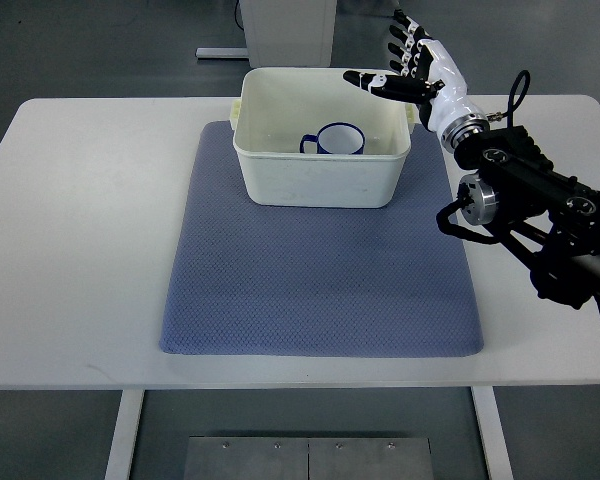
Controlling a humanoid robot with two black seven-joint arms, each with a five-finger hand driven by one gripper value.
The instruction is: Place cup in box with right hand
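Your right hand's fingers [412, 45] are spread and loose, holding nothing, with the thumb stretched out over the far right corner of the box [320, 180]. The right hand [415, 68] itself hangs above that corner, its white wrist joining the black arm [535, 205] that comes in from the right edge over the table [80, 250]. The cup [337, 139] you are concerned with sits inside the box, white with a blue rim and blue handle, near the front wall, handle pointing left. The box stands on the far part of a blue mat [320, 280], which lies flat on the white table.
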